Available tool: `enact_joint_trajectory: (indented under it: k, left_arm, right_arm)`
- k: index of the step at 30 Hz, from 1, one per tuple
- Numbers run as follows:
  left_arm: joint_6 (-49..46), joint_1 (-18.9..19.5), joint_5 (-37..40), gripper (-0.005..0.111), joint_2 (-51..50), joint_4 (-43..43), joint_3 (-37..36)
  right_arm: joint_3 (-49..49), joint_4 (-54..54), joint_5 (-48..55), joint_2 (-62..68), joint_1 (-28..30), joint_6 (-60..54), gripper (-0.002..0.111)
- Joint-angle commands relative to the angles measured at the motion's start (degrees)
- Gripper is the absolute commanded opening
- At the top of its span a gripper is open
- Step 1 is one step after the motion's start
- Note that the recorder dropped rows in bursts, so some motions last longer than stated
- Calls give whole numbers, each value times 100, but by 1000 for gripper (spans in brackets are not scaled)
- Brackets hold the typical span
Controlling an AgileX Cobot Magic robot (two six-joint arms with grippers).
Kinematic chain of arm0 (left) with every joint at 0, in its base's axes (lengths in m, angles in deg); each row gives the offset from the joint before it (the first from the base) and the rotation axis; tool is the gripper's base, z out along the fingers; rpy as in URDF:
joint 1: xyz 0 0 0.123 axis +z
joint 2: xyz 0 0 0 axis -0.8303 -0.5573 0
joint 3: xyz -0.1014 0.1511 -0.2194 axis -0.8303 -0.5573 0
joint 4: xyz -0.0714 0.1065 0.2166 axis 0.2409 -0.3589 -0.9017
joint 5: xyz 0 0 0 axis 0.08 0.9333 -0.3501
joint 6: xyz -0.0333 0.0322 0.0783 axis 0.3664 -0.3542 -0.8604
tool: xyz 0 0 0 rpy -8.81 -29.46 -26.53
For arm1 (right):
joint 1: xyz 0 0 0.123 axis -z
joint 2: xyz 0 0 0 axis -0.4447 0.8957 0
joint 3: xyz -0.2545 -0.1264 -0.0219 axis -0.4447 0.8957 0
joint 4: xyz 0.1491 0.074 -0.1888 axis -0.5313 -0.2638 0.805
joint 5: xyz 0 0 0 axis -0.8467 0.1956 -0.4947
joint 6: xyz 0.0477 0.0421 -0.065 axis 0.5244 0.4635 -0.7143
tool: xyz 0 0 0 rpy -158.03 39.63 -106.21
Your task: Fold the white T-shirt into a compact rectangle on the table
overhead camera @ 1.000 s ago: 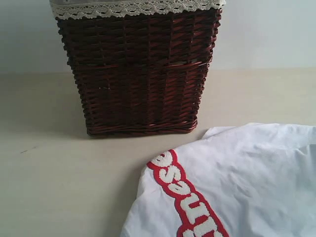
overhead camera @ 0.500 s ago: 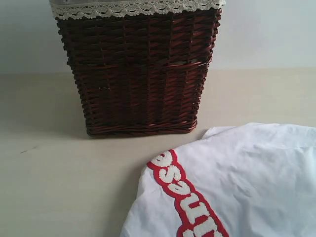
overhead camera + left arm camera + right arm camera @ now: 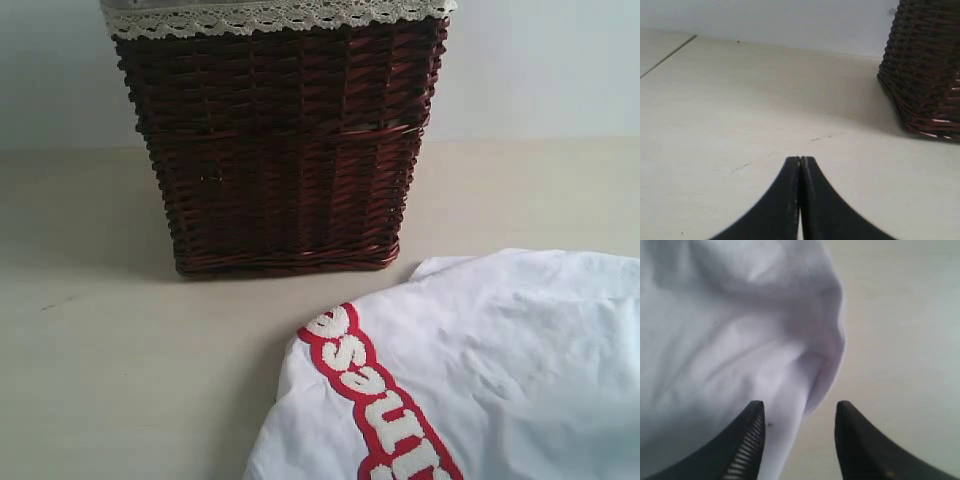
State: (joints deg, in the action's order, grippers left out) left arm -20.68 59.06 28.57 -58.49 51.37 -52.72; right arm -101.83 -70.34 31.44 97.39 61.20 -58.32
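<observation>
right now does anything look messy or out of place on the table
Only the white T-shirt stands out. It lies rumpled on the table, its red-outlined lettering runs slantwise, and a puffed fold edge shows between the open jaws of the right gripper. The wicker basket stands upright, and nothing looks spilled or damaged.

dark wicker basket (image 3: 280,150) with white lace trim (image 3: 270,15) stands upright before a pale wall (image 3: 540,60).

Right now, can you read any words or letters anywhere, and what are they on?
On the white T-shirt: fuzzy white letters outlined in red, tilted and cut off by the picture's edge; perhaps "s", "a", "u", no whole word readable.
On the wicker basket and the table: none.
</observation>
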Motion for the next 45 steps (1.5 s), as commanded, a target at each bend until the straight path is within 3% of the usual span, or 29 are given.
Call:
enact_joint_trajectory:
  k: [1, 12, 20, 23, 26, 28, 34, 38, 44, 45]
  left_arm:
    - [0, -15, -75, 0, 36, -1, 23]
    - [13, -15, -75, 0, 36, -1, 23]
    - [13, -15, -75, 0, 36, -1, 23]
    - [13, -15, -75, 0, 36, -1, 23]
    - [13, -15, -75, 0, 36, -1, 23]
    - [13, -15, -75, 0, 36, -1, 23]
    - [13, -15, -75, 0, 36, -1, 23]
    - [2, -15, -75, 0, 36, -1, 23]
    - [2, -15, -75, 0, 36, -1, 23]
    - [2, -15, -75, 0, 36, -1, 23]
  right_arm:
    - [13, 35, -473, 4, 81, 247, 43]
    - [13, 25, -861, 304, 857, 471, 43]
    - [13, -429, -718, 525, 857, 401, 27]
    - [13, -875, -99, 380, 857, -371, 27]
    - [27, -1708, 1236, 238, 857, -2131, 27]
    - [75, -2151, 1687, 240, 857, -2723, 27]
    - [87, -2484, 1427, 370, 857, -2568, 48]
    - [87, -1521, 1478, 218, 857, -1585, 49]
    - [291, -1349, 1157, 491, 857, -1314, 48]
    - [328, -1365, 1134, 548, 857, -1314, 42]
